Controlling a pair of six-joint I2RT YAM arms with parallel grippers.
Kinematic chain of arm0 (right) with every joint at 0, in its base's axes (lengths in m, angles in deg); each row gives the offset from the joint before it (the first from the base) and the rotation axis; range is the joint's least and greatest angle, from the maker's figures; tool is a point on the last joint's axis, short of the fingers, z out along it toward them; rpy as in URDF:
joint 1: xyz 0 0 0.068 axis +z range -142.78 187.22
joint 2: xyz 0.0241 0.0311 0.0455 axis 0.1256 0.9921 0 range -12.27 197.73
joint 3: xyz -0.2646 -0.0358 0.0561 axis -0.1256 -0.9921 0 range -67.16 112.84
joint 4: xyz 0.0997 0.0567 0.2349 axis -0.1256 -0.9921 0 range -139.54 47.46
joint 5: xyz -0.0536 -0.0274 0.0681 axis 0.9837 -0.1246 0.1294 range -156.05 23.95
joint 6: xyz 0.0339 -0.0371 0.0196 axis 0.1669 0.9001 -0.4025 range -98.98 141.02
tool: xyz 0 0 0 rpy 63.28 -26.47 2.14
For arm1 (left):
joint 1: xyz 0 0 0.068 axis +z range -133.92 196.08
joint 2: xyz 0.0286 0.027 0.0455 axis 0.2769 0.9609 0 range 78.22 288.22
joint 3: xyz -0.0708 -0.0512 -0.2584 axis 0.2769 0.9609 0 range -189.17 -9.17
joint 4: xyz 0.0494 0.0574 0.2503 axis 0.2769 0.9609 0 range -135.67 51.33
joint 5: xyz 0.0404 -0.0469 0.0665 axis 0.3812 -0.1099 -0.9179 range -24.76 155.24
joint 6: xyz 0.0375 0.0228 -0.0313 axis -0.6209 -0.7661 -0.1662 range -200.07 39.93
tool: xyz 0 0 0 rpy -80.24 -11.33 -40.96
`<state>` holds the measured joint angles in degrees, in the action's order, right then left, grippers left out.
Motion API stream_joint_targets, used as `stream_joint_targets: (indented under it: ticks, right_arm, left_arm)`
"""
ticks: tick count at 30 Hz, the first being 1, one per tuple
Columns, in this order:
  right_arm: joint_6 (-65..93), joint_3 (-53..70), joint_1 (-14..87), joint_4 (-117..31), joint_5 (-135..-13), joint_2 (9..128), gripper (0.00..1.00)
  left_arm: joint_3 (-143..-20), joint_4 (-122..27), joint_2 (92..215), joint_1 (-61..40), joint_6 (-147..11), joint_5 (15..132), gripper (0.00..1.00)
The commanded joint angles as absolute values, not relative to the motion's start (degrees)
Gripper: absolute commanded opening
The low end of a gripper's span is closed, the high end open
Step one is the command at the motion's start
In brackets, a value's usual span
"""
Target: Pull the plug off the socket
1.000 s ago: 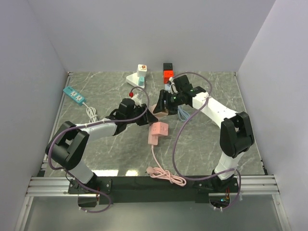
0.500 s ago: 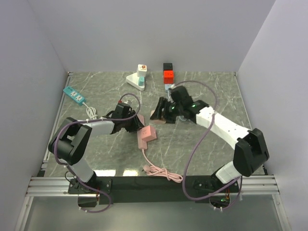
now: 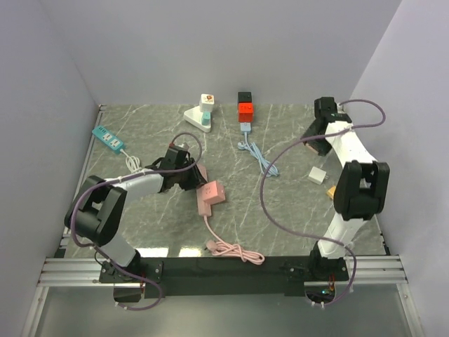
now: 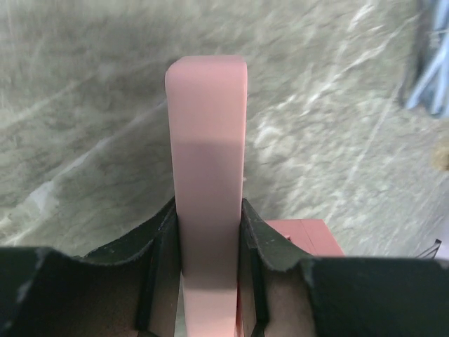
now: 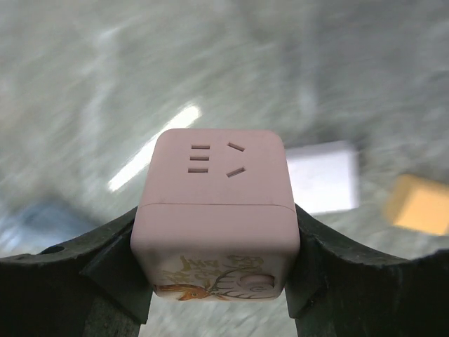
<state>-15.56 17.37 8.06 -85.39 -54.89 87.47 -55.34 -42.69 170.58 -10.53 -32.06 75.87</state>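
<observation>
The pink power strip is clamped tight by the left gripper (image 4: 208,232) – mid-table (image 3: 295,210), with bare room around; the pink socket cube (image 5: 216,175) is gripped by the right gripper (image 5: 214,235) – near the far right corner, well apart.

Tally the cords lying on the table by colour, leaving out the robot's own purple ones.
Pink cord: 1
Light blue cord: 1
White cord: 1
Total: 3
</observation>
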Motion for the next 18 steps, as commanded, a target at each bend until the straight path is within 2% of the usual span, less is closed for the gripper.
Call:
stream_joint_targets:
  ticks: [1,4,6,7,15,16,17,18]
  right_arm:
    - [-16.5,22.8,4.5,-90.8,-43.6,93.7,0.00]
    - [-18.0,28.3,2.3,-95.5,-38.6,99.6,0.02]
    - [-19.0,29.9,1.2,-96.7,-36.3,101.5,0.12]
    - [-19.3,29.9,1.0,-96.3,-36.0,101.9,0.13]
    - [-18.0,29.8,-0.9,-95.4,-39.8,105.9,0.30]
    - [-17.7,28.6,-0.9,-94.4,-41.0,105.4,0.35]
    - [-17.7,27.9,-0.9,-94.0,-41.4,104.9,0.51]
    - [-18.1,27.4,-0.9,-94.0,-41.4,103.8,0.59]
  left_arm:
    - [-60.1,-41.7,166.0,-9.9,-35.0,77.1,0.00]
    - [-61.4,-40.1,165.1,-9.4,-35.5,77.9,0.00]
    - [-61.8,-39.5,164.3,-9.0,-35.9,78.3,0.00]
    - [-61.8,-39.0,164.0,-8.9,-36.1,78.5,0.00]
    - [-61.1,-38.5,163.5,-7.7,-36.9,79.7,0.00]
    - [-60.9,-38.6,163.3,-7.6,-36.9,80.0,0.00]
    - [-60.9,-38.7,163.3,-7.4,-37.0,80.1,0.00]
    - [-60.9,-38.7,163.5,-7.4,-37.1,80.3,0.00]
